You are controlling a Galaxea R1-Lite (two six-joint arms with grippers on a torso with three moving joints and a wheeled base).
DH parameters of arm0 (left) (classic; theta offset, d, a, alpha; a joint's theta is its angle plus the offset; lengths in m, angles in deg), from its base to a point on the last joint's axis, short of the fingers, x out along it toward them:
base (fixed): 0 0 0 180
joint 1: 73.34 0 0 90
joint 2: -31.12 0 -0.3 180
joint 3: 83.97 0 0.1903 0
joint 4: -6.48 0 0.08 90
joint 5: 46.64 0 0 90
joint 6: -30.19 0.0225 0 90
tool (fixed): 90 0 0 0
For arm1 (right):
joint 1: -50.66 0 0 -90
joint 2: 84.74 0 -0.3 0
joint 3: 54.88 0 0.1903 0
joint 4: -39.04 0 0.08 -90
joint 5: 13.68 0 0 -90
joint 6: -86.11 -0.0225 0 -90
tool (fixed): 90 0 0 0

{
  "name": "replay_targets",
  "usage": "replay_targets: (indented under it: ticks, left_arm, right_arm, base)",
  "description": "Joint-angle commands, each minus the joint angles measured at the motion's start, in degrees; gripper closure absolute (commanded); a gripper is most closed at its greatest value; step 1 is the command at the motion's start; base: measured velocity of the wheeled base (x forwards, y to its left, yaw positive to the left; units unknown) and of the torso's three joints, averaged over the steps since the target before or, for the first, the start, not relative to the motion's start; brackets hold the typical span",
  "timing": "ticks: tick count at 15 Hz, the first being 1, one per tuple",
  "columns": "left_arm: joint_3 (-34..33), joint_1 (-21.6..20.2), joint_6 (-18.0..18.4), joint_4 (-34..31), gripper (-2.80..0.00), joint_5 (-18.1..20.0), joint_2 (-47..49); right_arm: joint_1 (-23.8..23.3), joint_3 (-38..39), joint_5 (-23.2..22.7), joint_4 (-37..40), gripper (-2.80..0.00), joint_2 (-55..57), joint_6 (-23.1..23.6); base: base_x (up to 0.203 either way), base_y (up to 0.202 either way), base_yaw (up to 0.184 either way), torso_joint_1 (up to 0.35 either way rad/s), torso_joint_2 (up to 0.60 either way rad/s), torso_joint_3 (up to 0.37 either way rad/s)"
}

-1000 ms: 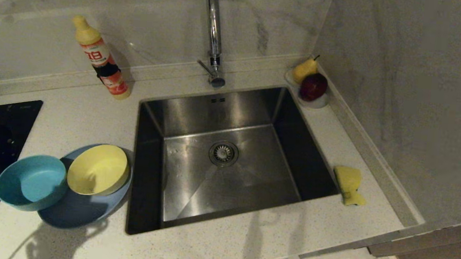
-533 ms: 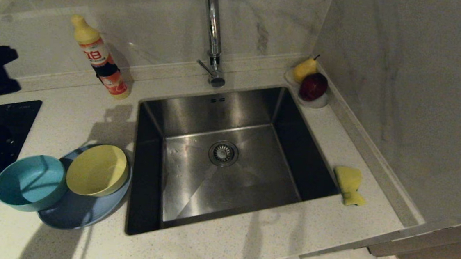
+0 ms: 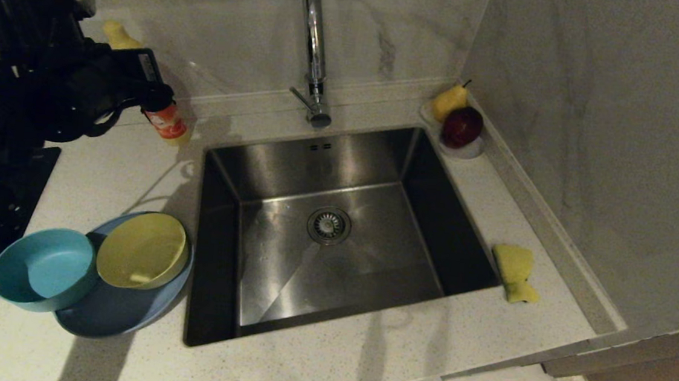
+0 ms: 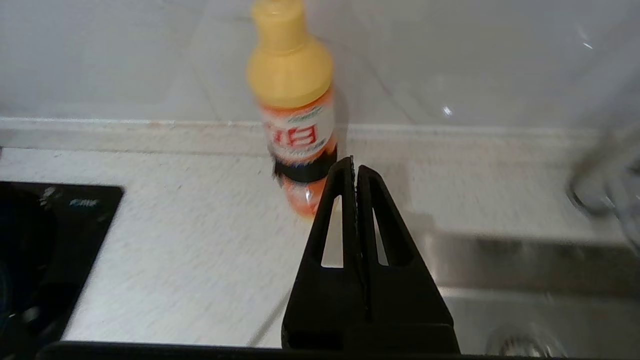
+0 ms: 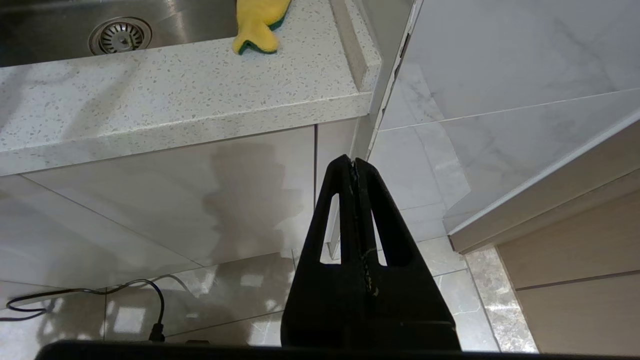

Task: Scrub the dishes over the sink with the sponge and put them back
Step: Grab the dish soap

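**Reaching out over the desk, dishes not yet touched**

Hovering high at the far left of the desk, the left gripper has its fingers pressed together and holds nothing; its wrist view shows them pointing toward an orange detergent bottle with a yellow cap that stands by the back wall. The right gripper, fingers likewise together and empty, hangs in front of the desk edge, facing the cabinet front and floor tiles.

The dishes sit untouched on the near left of the desk, just left of the sink: the yellow bowl rests on the periwinkle plate, and the teal bowl leans against both at their left. The sponge lies on the desk right of the sink, near its near-right corner, well apart from both arms.

This looks like the opening approach, with no scrubbing begun. The next move probably calls for the left fingers to part and reach around the detergent bottle, while the right arm rises to fetch the sponge.
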Motion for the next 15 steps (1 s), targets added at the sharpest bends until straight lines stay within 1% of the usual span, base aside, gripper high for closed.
replay_targets:
  ticks: [1, 3, 5, 7, 10, 15]
  left_arm:
    - [3.34, 0.57, 0.11, 1.99, -2.8, -1.49, 6.5]
    - [5.21, 0.51, -0.23, 3.12, -2.8, -2.86, 8.86]
    - [6.83, 0.4, -0.16, 6.71, -2.8, -3.54, 11.25]
    - [10.07, -0.07, -0.22, 8.24, -2.8, -4.88, 14.2]
    - [12.71, -1.6, -0.36, 8.96, -2.8, -5.23, 17.7]
    - [17.84, -3.42, -0.35, 13.51, -2.8, -6.03, 24.36]
  right_arm:
    - [0.02, 0.01, 0.02, -0.02, 0.0, -0.02, 0.0]
    - [0.02, 0.01, 0.02, -0.02, 0.0, -0.08, 0.0]
    - [0.02, 0.01, 0.02, -0.02, 0.0, -0.02, 0.0]
    - [0.02, 0.01, 0.02, -0.02, 0.0, -0.02, 0.0]
    - [0.02, 0.01, 0.02, -0.02, 0.0, -0.02, 0.0]
    - [0.02, 0.01, 0.02, -0.02, 0.0, -0.02, 0.0]
  base:
    - [0.0, 0.0, 0.0, 0.0, 0.0, 0.0]
    - [0.0, 0.0, 0.0, 0.0, 0.0, 0.0]
    - [0.0, 0.0, 0.0, 0.0, 0.0, 0.0]
    - [0.0, 0.0, 0.0, 0.0, 0.0, 0.0]
    - [0.0, 0.0, 0.0, 0.0, 0.0, 0.0]
    - [0.0, 0.0, 0.0, 0.0, 0.0, 0.0]
